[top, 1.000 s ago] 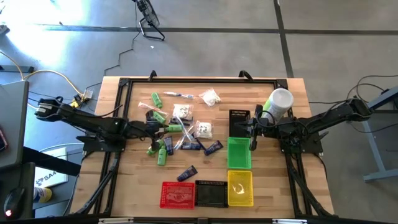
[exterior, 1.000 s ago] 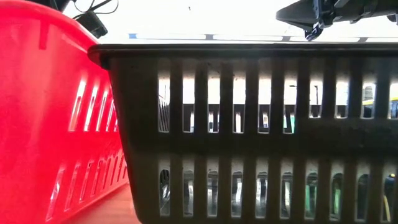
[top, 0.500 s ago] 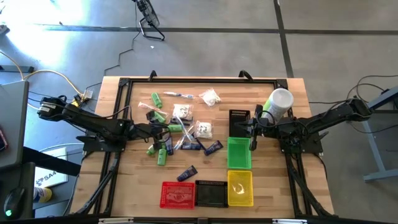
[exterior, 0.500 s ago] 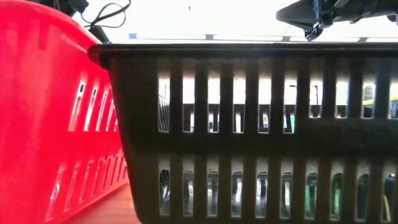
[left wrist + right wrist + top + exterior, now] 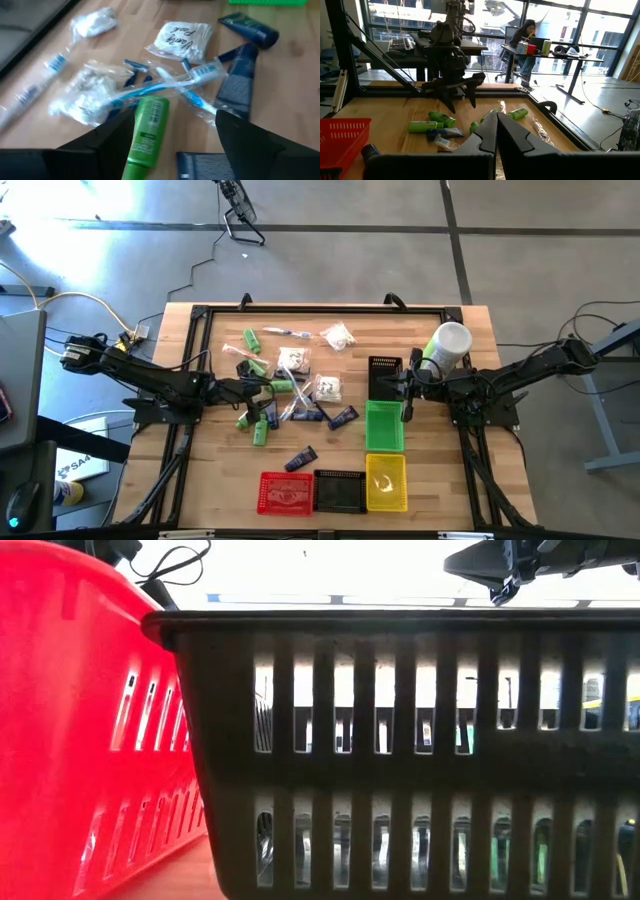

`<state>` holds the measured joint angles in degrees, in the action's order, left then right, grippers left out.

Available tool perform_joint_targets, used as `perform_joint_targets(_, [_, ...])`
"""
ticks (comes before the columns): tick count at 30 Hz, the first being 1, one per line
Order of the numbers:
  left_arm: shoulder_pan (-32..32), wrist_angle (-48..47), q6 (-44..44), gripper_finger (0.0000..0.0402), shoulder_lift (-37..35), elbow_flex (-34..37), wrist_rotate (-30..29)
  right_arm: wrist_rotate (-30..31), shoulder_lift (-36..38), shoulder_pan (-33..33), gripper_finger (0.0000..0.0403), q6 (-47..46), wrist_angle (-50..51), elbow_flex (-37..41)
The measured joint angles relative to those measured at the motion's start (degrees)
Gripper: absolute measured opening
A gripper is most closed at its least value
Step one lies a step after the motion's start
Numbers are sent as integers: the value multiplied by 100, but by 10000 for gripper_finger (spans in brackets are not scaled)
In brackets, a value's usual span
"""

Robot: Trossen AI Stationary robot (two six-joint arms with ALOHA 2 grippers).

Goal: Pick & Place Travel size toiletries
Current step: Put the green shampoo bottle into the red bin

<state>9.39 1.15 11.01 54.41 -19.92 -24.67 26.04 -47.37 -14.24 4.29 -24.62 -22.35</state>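
While its fingers [image 5: 107, 145] stand spread and empty, the left gripper [image 5: 172, 150] hovers low over the toiletries [image 5: 290, 385], a green bottle [image 5: 147, 131] lying between the tips beside a wrapped toothbrush [image 5: 165, 87]. Those items lie scattered mid-table, left of the green basket [image 5: 385, 426]. Pinched closed, holding nothing, the right gripper [image 5: 496, 131] waits above the black basket next to that one.

A wooden table [image 5: 450, 480] carries scattered toiletries [image 5: 290, 385], five mesh baskets [image 5: 385, 425] and a white cup [image 5: 450, 342].
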Motion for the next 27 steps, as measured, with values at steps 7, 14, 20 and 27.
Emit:
perform_joint_targets(7, [-6,-101,402,276,0,0,57,0,0,-1,3,0,0,0])
perform_joint_targets(14, [-524,-462,234,276,0,0,909,0,0,0,3,0,0,0])
perform_joint_targets(20, [-1215,-443,-376,276,0,0,1135,0,0,0,3,-14,0,0])
perform_joint_targets(27, [-1731,-377,-686,276,210,-2,1775,-2,1,-1,3,-142,0,0])
